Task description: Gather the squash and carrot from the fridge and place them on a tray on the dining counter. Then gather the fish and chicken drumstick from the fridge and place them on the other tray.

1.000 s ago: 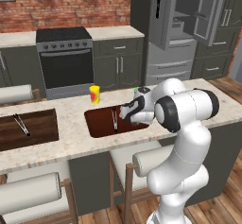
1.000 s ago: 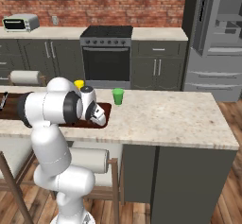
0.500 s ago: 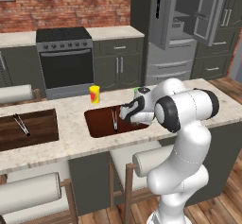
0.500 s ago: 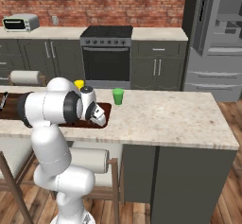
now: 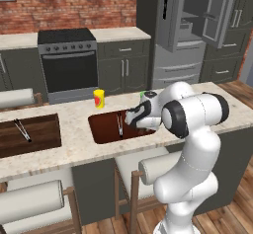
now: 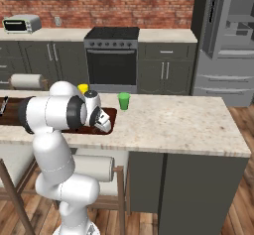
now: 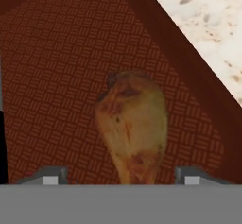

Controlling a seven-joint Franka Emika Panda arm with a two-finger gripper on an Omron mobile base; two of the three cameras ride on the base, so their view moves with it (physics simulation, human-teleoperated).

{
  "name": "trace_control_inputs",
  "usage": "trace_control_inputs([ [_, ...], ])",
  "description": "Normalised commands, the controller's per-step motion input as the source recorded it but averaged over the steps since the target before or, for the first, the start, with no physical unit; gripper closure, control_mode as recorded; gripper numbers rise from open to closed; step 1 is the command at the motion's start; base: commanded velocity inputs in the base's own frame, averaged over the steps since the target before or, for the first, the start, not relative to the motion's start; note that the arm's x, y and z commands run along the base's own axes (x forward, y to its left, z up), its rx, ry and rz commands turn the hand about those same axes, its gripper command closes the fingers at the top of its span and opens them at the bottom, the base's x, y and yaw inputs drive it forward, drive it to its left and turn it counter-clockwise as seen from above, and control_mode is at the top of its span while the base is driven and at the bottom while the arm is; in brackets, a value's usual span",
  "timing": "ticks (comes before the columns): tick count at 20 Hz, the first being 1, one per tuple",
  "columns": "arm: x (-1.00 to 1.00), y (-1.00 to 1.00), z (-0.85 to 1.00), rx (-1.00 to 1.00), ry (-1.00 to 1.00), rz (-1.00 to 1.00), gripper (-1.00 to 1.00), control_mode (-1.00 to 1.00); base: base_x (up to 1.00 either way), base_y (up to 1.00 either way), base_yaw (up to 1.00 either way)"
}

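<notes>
A: How is the gripper (image 7: 121,178) seen?
B: Spread wide, nothing held; the golden-brown chicken drumstick (image 7: 132,124) is laid between its tips on the dark red-brown woven tray (image 7: 52,76), so that item appears delivered.

A: What is added by the base views?
B: The speckled stone surface (image 5: 74,141), fridge doors left open; the other tray holds a pair of tongs.

A yellow cup (image 5: 99,99) and a green cup (image 6: 123,101) stand on the counter (image 6: 188,125).

Speckled dining counter (image 5: 74,141), two brown trays (image 5: 106,129) (image 5: 34,136), yellow cup (image 5: 99,99), green cup (image 6: 123,100)
</notes>
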Motion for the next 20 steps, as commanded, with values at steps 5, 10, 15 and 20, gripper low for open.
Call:
trace_control_inputs([
  [5,-0.05,0.0,0.0,-0.01,-0.04,0.0,-1.0,-1.0,0.0,0.0,0.0],
  [10,-0.35,0.0,0.38,-0.07,-0.25,0.0,-1.0,-1.0,0.0,0.0,0.0],
  [15,-0.65,0.0,0.62,-0.01,-0.22,-0.01,-1.0,-1.0,0.0,0.0,0.0],
  [20,-0.9,-0.03,0.86,0.01,-0.22,-0.05,-1.0,-1.0,0.0,0.0,0.0],
])
